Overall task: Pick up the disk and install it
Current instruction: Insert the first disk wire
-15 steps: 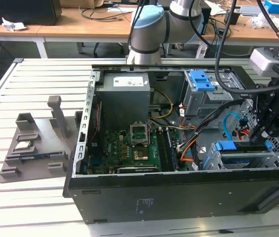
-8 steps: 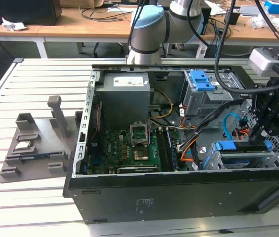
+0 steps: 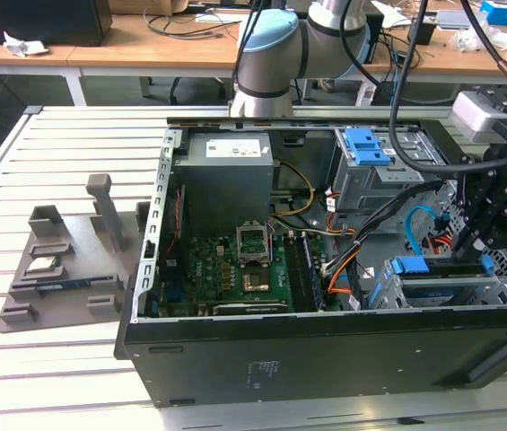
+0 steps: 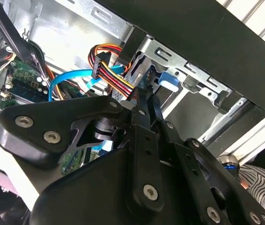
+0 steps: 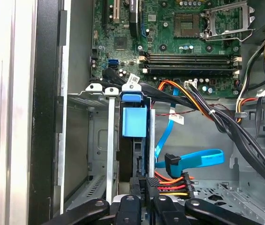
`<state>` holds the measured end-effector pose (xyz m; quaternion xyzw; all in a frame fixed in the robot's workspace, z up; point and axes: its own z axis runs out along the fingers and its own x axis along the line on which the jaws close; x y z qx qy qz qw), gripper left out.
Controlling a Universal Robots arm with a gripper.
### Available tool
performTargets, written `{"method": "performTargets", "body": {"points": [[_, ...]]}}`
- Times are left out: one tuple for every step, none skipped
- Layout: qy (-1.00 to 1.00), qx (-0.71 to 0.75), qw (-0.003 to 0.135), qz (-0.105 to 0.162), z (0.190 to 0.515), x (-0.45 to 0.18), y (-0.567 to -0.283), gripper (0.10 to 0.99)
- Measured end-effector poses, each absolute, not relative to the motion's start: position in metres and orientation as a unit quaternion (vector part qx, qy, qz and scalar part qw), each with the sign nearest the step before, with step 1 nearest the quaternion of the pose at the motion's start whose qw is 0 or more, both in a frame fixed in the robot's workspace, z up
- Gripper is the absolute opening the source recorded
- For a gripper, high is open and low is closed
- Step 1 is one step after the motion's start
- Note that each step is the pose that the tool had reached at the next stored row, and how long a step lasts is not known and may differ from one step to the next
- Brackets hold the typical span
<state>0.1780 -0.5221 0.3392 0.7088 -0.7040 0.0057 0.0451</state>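
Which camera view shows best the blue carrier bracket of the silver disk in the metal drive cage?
The first wrist view: the blue carrier bracket faces the camera, upright in the grey metal drive cage. The exterior view shows its blue tab from afar. The second wrist view shows a blue piece behind the black gripper.

My arm [image 3: 275, 54] reached across from the far side; my gripper [image 5: 144, 185] pointed down, fingers [image 4: 144, 110] drawn close together, nearly touching at the tips.

Exterior view: high, oblique, overlooking the whole open computer case [image 3: 325, 269] from its near side; both wrist views: close inside the case, sharing the drive cage [image 5: 109, 140] and cables.
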Motion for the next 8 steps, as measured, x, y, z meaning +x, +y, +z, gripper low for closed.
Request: {"method": "performTargets", "body": {"points": [[-0.704,0.709,0.045,0.006,0.3382,0.1781,-0.5221,0.169],[-0.704,0.709,0.045,0.006,0.3376,0.1781,-0.5220,0.169],[-0.704,0.709,0.045,0.006,0.3372,0.1781,-0.5221,0.169],[-0.704,0.709,0.045,0.006,0.3368,0.1781,-0.5221,0.169],[-0.704,0.709,0.045,0.006,0.3367,0.1781,-0.5221,0.169],[-0.704,0.709,0.045,0.006,0.3360,0.1781,-0.5221,0.169],[-0.704,0.709,0.045,0.006,0.3359,0.1781,-0.5221,0.169],[-0.704,0.709,0.045,0.006,0.3359,0.1781,-0.5221,0.169]]}}
